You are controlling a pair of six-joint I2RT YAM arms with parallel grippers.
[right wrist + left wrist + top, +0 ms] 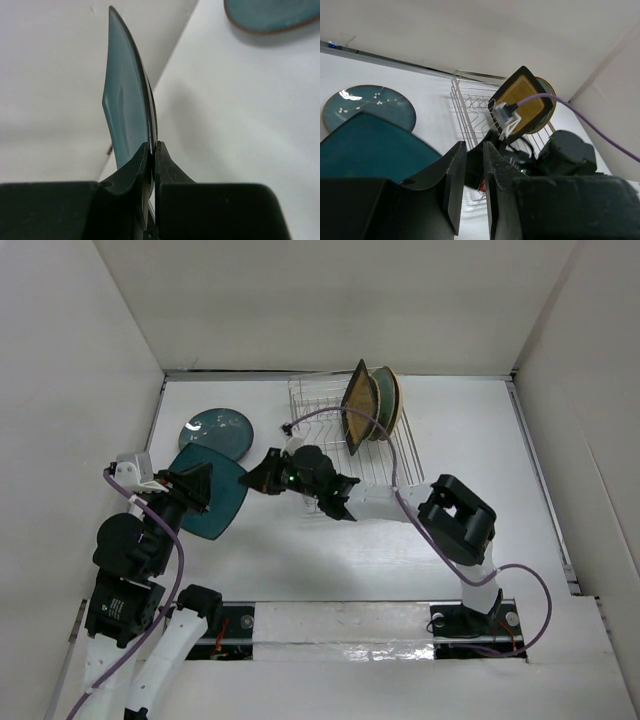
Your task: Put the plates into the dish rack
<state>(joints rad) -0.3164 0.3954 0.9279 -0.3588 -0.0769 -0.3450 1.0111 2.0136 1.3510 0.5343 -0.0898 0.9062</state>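
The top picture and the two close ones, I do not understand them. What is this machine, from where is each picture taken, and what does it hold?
This is a robot with a left arm and a right arm, bolted to a white table. The top picture looks down from above and behind them. Each close picture comes from a camera on one wrist, so that arm's own claw fills the bottom. On the table lies a round teal plate. A wire dish rack holds a black square plate with other plates behind it. The right claw is shut on the edge of a second teal plate. The left claw is beside that plate; whether it grips it, I cannot tell.
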